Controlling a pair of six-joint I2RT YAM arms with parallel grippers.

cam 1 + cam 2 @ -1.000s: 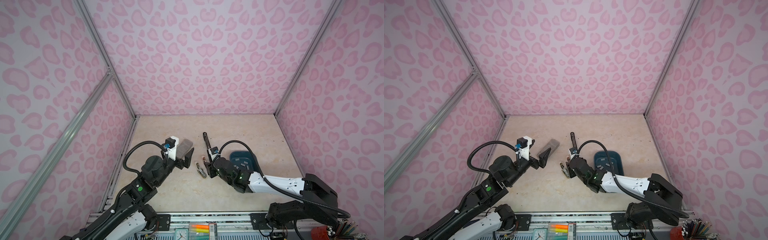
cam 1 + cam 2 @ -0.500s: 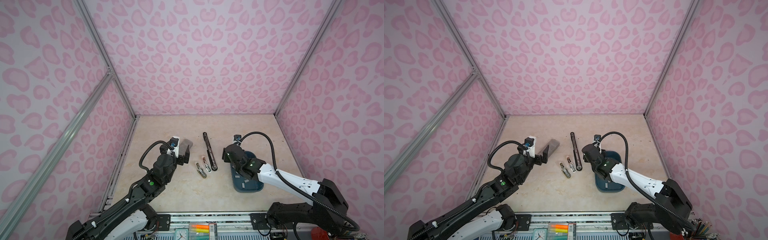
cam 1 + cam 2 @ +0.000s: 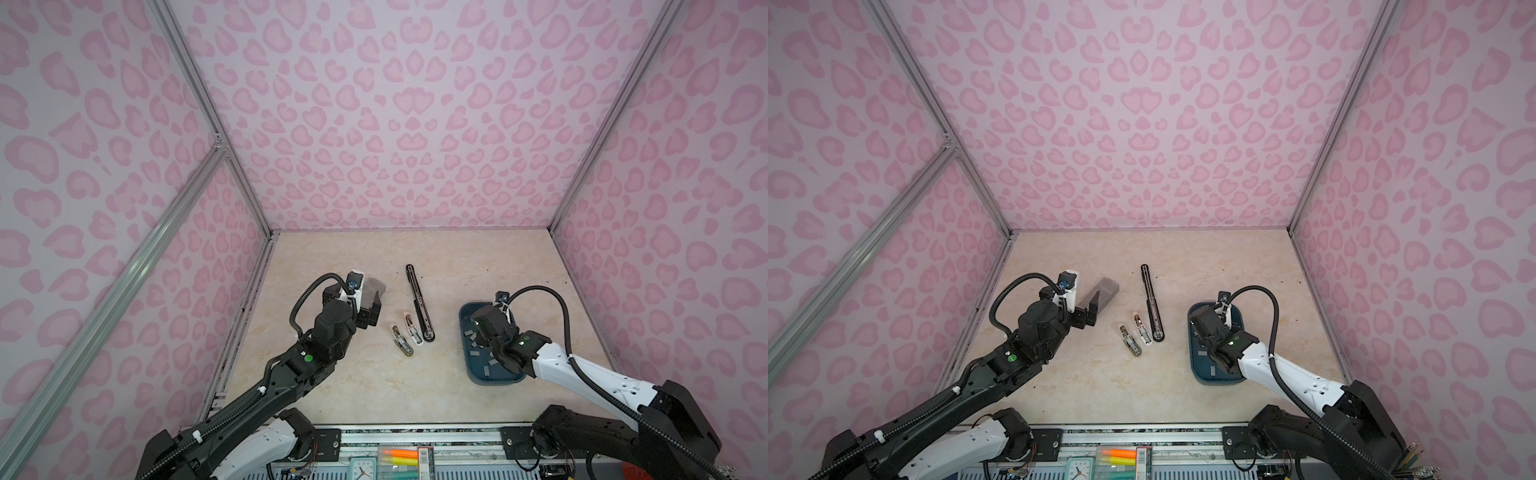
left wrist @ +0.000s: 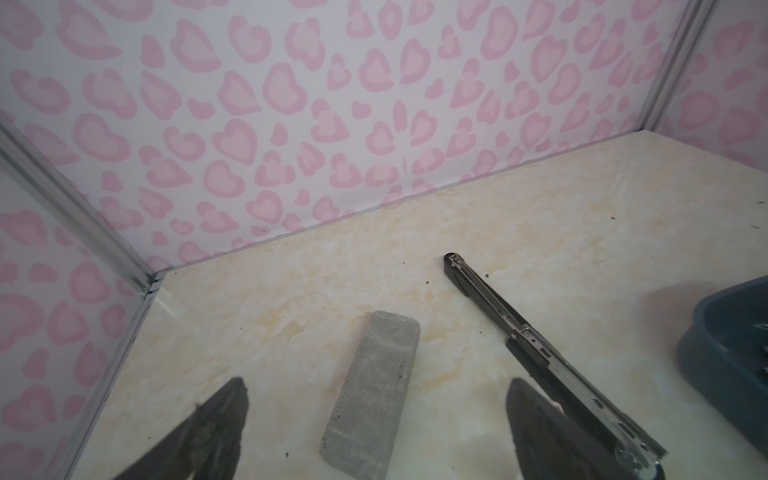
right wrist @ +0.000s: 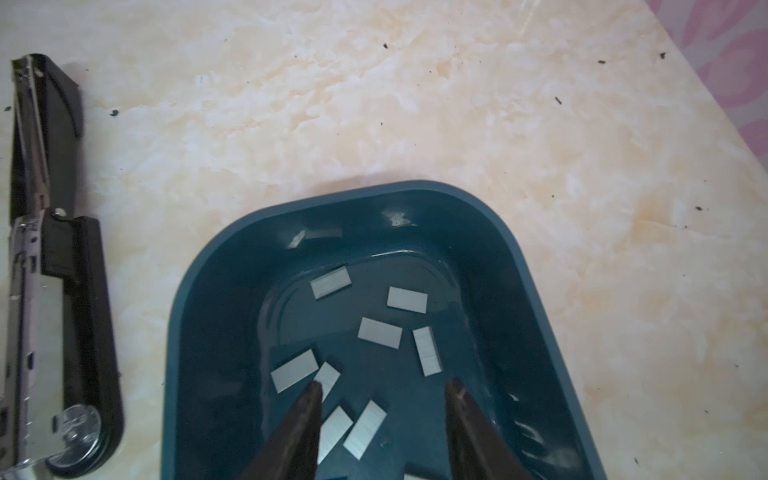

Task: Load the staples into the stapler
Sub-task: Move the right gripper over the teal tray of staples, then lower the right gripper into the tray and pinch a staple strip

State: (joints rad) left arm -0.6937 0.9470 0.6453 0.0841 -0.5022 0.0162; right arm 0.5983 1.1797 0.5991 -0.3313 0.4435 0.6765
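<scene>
In a top view, a dark teal tray (image 3: pixel 490 376) sits on the cream marbled desk (image 3: pixel 415 386), right of centre in the frame. In the right wrist view the staples (image 5: pixel 379 332) lie inside it, roughly ten short silver-grey strips scattered flat across the tray floor. The right hand (image 5: pixel 384 384) hangs over the tray, its two fingers spread apart and pinching nothing. A few strips lie beneath and between them. The black stapler (image 3: pixel 419 305), folded open flat, lies at the centre of the frame, apart from the tray. The left hand (image 4: pixel 376 384) is spread wide above a grey speckled block (image 4: pixel 386 345).
</scene>
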